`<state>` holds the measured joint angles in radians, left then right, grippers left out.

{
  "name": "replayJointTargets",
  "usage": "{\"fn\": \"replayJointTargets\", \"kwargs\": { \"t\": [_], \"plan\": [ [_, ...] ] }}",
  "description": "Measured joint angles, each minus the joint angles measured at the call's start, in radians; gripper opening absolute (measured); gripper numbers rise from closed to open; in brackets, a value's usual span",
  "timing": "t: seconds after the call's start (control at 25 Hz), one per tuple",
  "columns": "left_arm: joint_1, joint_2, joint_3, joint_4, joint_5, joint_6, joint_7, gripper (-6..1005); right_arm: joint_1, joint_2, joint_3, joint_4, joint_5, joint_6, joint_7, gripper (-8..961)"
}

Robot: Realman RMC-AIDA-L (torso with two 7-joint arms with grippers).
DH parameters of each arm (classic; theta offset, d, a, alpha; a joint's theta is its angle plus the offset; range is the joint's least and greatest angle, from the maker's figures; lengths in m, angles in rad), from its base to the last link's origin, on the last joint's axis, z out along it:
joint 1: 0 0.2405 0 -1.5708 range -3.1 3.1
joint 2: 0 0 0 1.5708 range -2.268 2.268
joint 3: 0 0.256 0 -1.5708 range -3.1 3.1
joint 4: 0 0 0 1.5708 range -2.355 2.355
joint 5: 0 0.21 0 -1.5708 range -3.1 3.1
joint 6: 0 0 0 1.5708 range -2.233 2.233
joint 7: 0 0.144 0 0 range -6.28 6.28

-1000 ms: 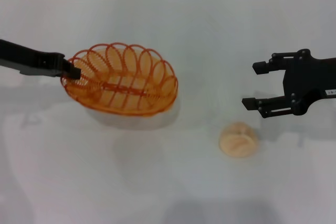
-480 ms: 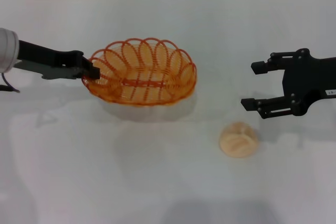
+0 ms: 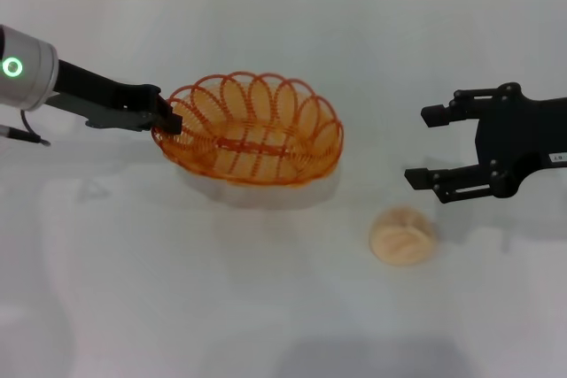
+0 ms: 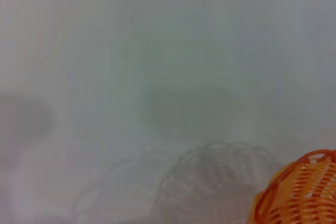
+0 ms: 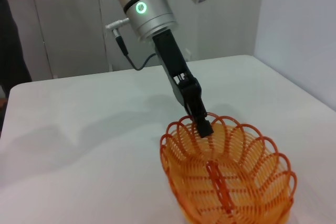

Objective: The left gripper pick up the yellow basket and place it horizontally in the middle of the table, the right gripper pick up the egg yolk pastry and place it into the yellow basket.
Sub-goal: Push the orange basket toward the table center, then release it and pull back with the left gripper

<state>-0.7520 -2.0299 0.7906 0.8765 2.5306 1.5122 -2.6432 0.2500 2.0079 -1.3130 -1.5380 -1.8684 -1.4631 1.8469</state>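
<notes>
**Basket in the air on a thin grip**

The left end effector (image 3: 168, 121) is clenched on the rim of the basket (image 3: 252, 130), pinching just one end of the looped wire, and the basket hangs over the middle of the surface (image 3: 133, 289), nearer the far edge, with its shadow showing beneath it. That's the worry: a hold this far off-centre could let the basket swing or tip (it looks slightly tilted already), and a drop from here may leave it rocking or lying askew instead of flat. The pastry (image 3: 402, 235) sits toward the right side of the surface, well apart from the basket. The right end effector (image 3: 423, 145) hovers just beyond it, fingers spread, holding nothing. If the basket lands crooked or too far off, the pastry could clip the scalloped rim and roll away.
</notes>
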Motion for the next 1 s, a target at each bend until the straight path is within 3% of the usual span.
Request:
{"fn": "replayJointTargets", "kwargs": {
  "t": [0.32, 1.0],
  "plan": [
    [-0.047, -0.007, 0.019, -0.054, 0.042, -0.047, -0.001, 88, 0.000, 0.001, -0.003, 0.000, 0.003, -0.003, -0.011, 784],
    [-0.055, -0.029, 0.022, -0.130, 0.026, -0.128, 0.015, 107, 0.003, 0.002, 0.000, 0.013, 0.003, -0.008, -0.023, 783]
  ]
}}
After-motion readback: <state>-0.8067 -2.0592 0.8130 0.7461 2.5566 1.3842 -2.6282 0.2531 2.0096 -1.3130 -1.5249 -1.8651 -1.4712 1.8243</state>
